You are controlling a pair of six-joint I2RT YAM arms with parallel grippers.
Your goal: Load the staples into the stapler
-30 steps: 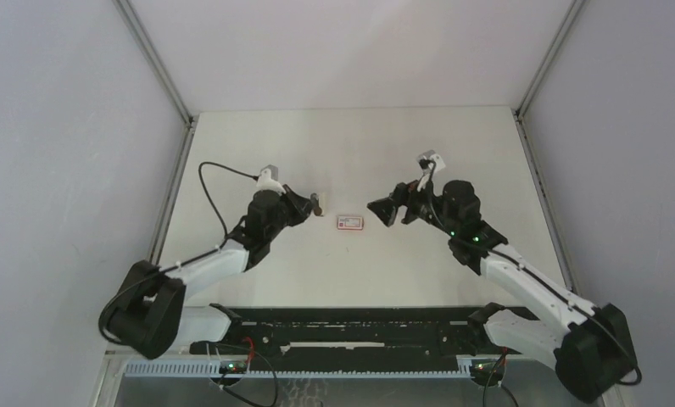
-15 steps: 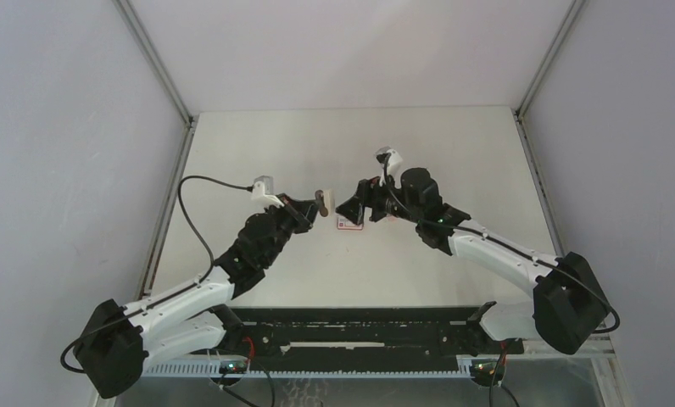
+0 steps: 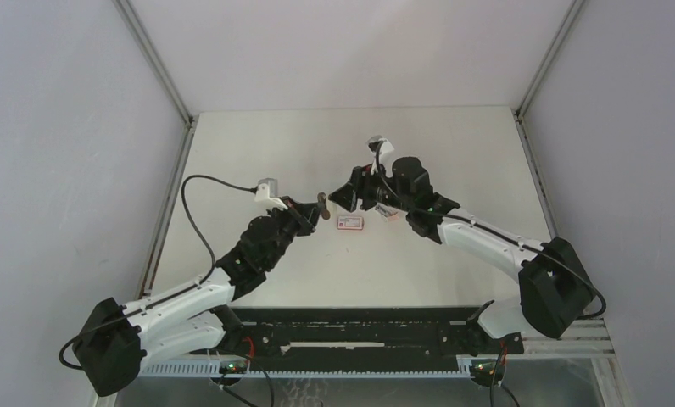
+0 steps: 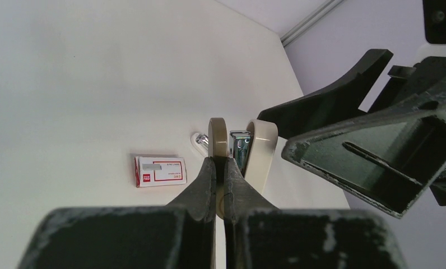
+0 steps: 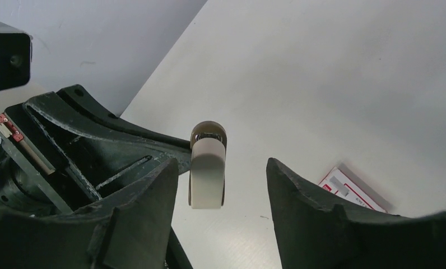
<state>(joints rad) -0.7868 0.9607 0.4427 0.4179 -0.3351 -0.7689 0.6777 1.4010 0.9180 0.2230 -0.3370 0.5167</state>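
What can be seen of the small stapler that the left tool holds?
The stapler is small and looks like plastic. It has a cream part and a brownish part, with a shiny metal channel between them, and it seems to be swung open. It is held in the air, with the left tool shut on its brownish part. The right tool is open, with one finger on each side of the cream part, and does not touch it.

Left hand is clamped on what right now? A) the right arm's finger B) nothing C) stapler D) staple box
C: in the left wrist view the left hand is pinched shut on the stapler, while the staple box lies apart on the table.
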